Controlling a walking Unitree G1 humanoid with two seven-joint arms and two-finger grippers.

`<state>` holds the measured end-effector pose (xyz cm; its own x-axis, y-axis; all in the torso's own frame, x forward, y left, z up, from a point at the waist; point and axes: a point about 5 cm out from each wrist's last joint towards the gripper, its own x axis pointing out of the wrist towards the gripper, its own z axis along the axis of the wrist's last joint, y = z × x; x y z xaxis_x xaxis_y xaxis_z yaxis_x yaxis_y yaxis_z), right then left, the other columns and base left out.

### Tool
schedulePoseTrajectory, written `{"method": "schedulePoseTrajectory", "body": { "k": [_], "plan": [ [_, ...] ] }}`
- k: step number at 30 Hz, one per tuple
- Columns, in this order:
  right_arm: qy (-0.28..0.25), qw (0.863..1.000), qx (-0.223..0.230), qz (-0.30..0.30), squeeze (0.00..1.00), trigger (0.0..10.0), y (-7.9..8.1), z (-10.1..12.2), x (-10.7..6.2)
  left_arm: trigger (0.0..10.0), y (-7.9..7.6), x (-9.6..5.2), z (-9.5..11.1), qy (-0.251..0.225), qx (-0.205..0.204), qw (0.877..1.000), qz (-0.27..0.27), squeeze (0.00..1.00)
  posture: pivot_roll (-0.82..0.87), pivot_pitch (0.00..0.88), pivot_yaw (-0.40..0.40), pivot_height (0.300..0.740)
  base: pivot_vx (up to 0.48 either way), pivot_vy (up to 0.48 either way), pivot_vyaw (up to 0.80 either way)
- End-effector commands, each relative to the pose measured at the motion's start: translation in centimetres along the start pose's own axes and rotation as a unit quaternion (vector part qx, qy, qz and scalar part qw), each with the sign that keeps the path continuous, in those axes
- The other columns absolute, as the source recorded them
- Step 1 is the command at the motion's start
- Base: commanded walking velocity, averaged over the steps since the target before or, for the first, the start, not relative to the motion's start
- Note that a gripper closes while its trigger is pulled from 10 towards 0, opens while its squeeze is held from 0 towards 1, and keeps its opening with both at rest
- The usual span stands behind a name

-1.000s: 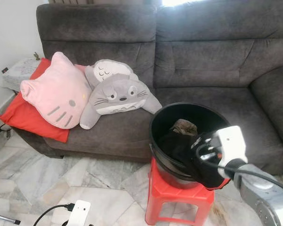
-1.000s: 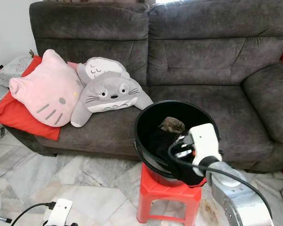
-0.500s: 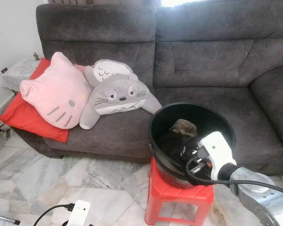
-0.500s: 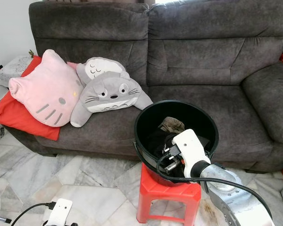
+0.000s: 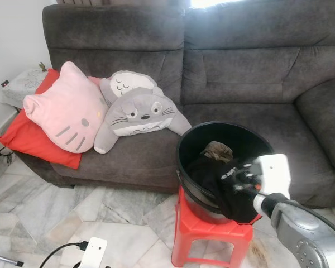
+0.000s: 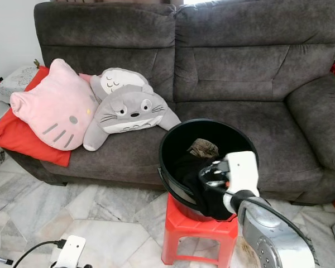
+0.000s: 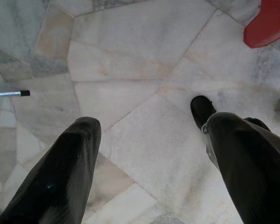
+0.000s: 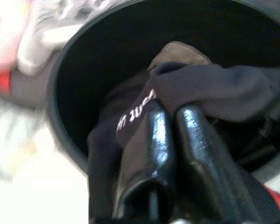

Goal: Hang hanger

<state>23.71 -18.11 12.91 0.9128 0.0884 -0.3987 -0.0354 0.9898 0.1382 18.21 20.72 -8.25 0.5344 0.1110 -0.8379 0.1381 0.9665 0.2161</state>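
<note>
Loosely draped black garment (image 5: 229, 187)

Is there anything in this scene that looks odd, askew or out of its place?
Yes. A black garment hangs over the front rim of the round black bucket, which stands on a small red plastic stool. The right gripper is shut on this cloth. No hanger can be seen, although the task names one.
</note>
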Motion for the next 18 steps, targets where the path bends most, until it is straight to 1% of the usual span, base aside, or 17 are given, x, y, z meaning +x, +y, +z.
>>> {"method": "schedulePoseTrajectory", "body": {
  "k": [1,4,5,6,8,11,15,18],
  "plan": [
    [-0.005,1.000,0.021,-0.005,0.00,0.0,0.3,0.3,-0.4,10.0,0.2,0.0,-0.3,0.007,0.004,1.000,0.001,0.00,-0.29,0.000,0.070,0.740,0.000,0.000,0.00],
    [-0.022,0.998,0.060,-0.012,0.00,0.0,0.8,0.8,-0.3,10.0,0.2,0.0,-0.2,0.007,0.004,1.000,0.003,0.00,-0.30,0.000,0.072,0.740,0.000,0.000,0.00],
    [-0.028,0.998,0.059,0.020,0.00,0.0,2.0,1.2,-0.1,10.0,0.2,0.0,-0.2,0.007,0.005,1.000,0.003,0.00,-0.30,0.000,0.070,0.740,0.000,0.000,0.00],
    [-0.028,0.998,0.059,0.020,0.00,0.0,2.0,1.2,-0.1,10.0,0.2,0.0,-0.2,0.007,0.005,1.000,0.003,0.00,-0.30,0.000,0.070,0.740,0.000,0.000,0.00],
    [-0.031,0.997,0.051,0.038,0.00,0.0,2.9,1.6,0.0,10.0,0.2,0.0,-0.2,0.007,0.004,1.000,0.003,0.00,-0.29,0.000,0.068,0.740,0.000,0.000,0.00],
    [-0.025,0.998,0.033,0.038,0.00,0.0,4.0,1.9,0.3,10.0,0.2,0.0,-0.2,0.006,0.002,1.000,0.003,0.00,-0.29,0.000,0.063,0.740,0.000,0.000,0.00],
    [-0.018,0.999,0.048,0.019,0.00,0.0,3.9,1.6,0.6,10.0,0.2,0.0,-0.2,0.006,0.000,1.000,0.004,0.00,-0.29,0.000,0.062,0.740,0.000,0.000,0.00],
    [-0.017,0.996,0.073,-0.040,0.00,0.0,2.6,1.5,0.8,10.0,0.2,0.0,-0.2,0.007,-0.001,1.000,0.004,0.00,-0.29,0.000,0.062,0.740,0.000,0.000,0.00]
  ]
}}
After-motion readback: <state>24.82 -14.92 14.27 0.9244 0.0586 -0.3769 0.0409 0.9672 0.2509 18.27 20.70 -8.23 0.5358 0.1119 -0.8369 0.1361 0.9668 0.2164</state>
